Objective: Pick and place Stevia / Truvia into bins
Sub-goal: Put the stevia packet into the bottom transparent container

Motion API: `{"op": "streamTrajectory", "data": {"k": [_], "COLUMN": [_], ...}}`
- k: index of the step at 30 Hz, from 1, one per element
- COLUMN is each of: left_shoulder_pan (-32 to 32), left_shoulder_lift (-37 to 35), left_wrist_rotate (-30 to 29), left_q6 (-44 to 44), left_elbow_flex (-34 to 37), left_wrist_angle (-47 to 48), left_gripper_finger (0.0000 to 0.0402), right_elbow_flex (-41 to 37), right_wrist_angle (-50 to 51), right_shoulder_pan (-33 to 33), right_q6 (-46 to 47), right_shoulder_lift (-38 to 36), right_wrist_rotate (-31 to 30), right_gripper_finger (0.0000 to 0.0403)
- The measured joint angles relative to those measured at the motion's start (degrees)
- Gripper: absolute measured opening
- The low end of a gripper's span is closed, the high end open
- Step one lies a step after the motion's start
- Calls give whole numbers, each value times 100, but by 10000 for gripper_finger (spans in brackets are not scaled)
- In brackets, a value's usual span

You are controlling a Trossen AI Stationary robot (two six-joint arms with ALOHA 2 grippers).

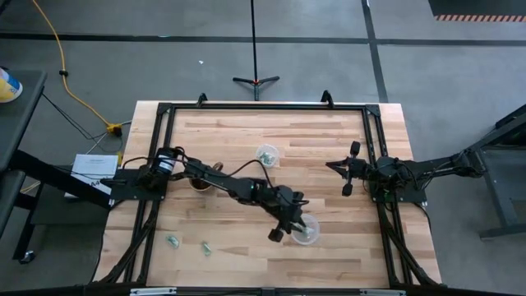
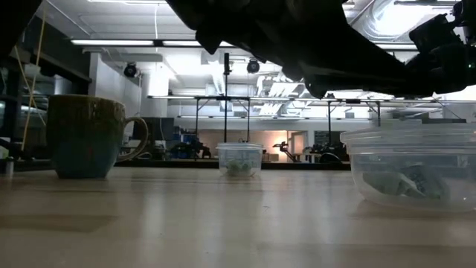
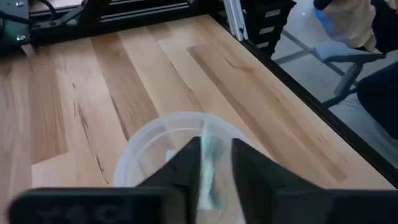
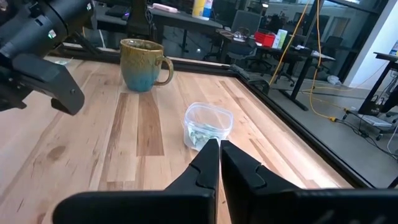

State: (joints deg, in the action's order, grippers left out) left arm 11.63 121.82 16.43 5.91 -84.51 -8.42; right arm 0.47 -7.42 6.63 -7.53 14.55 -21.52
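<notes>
My left gripper [image 1: 288, 224] [image 3: 214, 146] reaches across the table and hovers over the near clear cup [image 1: 306, 231] [image 3: 155, 146], letting go of a pale green-and-white packet [image 3: 210, 163]. That cup [image 2: 413, 173] has packets lying in its bottom. The far clear cup [image 1: 267, 154] [image 2: 239, 158] [image 4: 208, 126] stands upright mid-table with packets inside. Two loose packets [image 1: 173, 241] [image 1: 207, 246] lie flat near the table's near-left edge. My right gripper [image 1: 342, 169] [image 4: 219, 149] waits shut by the right edge, pointing at the far cup. My left gripper releases one packet [image 3: 211, 177] from between its two fingers [image 3: 186, 163], coming from above and slanting down over the near cup's mouth. The packet stands on edge in the gap, lifted clear of the table, over the cup's opening.
A brown-gold and teal handled mug [image 1: 200, 180] [image 2: 85, 135] [image 4: 144, 64] stands under the left arm's forearm, left of centre. A black frame [image 1: 263, 105] borders the wooden tabletop. Bare wood lies between the two cups and along the near edge.
</notes>
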Motion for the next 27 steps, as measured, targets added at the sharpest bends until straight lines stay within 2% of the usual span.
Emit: {"op": "streamTrajectory", "data": {"k": [4, 6, 9, 13, 16, 21, 27], "left_shoulder_pan": [0, -3, 3, 186, 443, 1087, 1732], "left_shoulder_lift": [-10, -152, -568, -1041, -1270, -1300, -1300], "left_wrist_rotate": [66, 87, 189, 523, 403, -435, -1060], "left_q6": [24, 61, -4, -528, -910, -1378, -1747], "left_elbow_flex": [0, 8, 4, -8, 2, 9, 189], "left_wrist_angle": [135, 746, 1795, 3587, 5045, 6578, 7645], "left_gripper_finger": [195, 222, 240, 236, 223, 198, 181], "right_elbow_flex": [0, -1, 0, 0, -1, -2, -1], "right_wrist_angle": [27, 34, 35, 52, 104, 207, 219], "right_shoulder_pan": [-1, 0, 0, 0, 0, 0, -1], "right_q6": [2, 3, 78, 174, 303, 431, 433], "right_shoulder_lift": [0, 0, 0, 0, 2, 15, 11], "right_wrist_rotate": [0, 0, 0, -12, -20, -20, -129], "right_gripper_finger": [1, 1, 2, 1, 1, 2, 2]}}
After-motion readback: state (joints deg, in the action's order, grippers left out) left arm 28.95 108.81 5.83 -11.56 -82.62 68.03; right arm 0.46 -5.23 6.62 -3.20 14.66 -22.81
